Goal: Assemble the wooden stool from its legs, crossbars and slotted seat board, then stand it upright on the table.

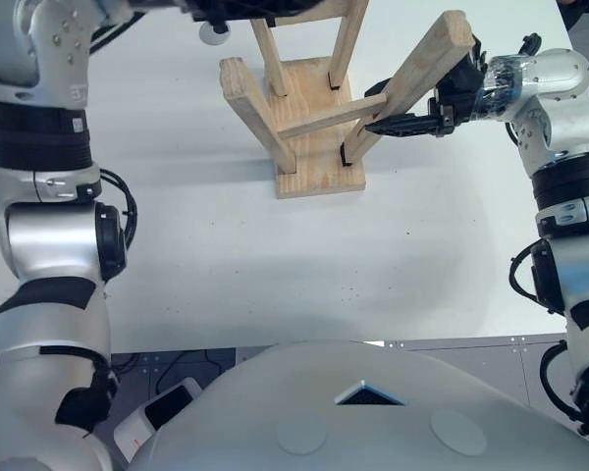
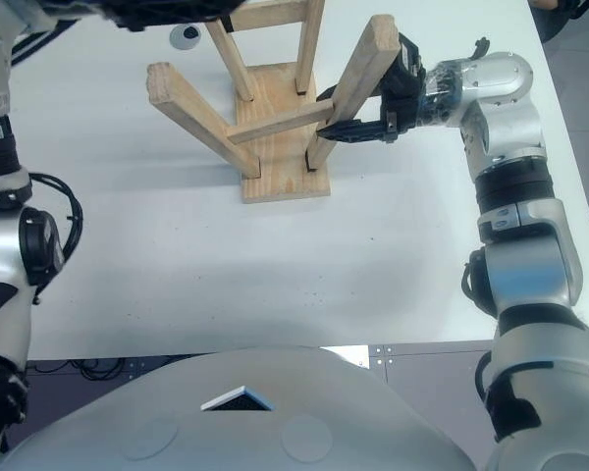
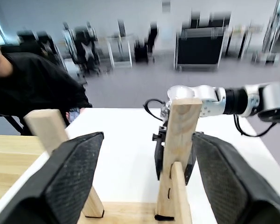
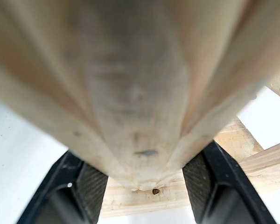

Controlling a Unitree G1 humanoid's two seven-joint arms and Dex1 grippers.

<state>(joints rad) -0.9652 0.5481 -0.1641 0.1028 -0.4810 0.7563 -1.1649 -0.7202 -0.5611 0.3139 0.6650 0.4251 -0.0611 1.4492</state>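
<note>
Right pincer (image 1: 378, 108): clamped on the front-right leg (image 1: 427, 64), about halfway up, beside where the side crossbar joins it.
Left pincer (image 3: 147, 154): wide open, pads well apart and gripping nothing. It hangs over the far side of the stool by the top crossbar (image 1: 314, 12).
Stool: upside down on the bench (image 1: 226, 255), with the seat board flat and the legs pointing up. A side crossbar (image 1: 324, 116) runs from your held leg across to the front-left leg (image 1: 250, 103).
Stage, my guess: seating that last leg. You haven't flipped it upright yet.
What could bite you: the held leg leans outward, so if you shove it sideways the side crossbar could pop out of its joint. Nothing else is bracing the frame, so a hard push could also skid the seat board across the bench.
Also: flip it before the joints are snug and a leg may drop out.
Hard to see: whether the leg's end is fully down in its slot. The right wrist view is mostly wood up close, and the left pincer is cut off at the head views' top edge.
Mystery bit: a small round thing (image 1: 214, 32) on the bench near the far legs; can't tell what it is.
</note>
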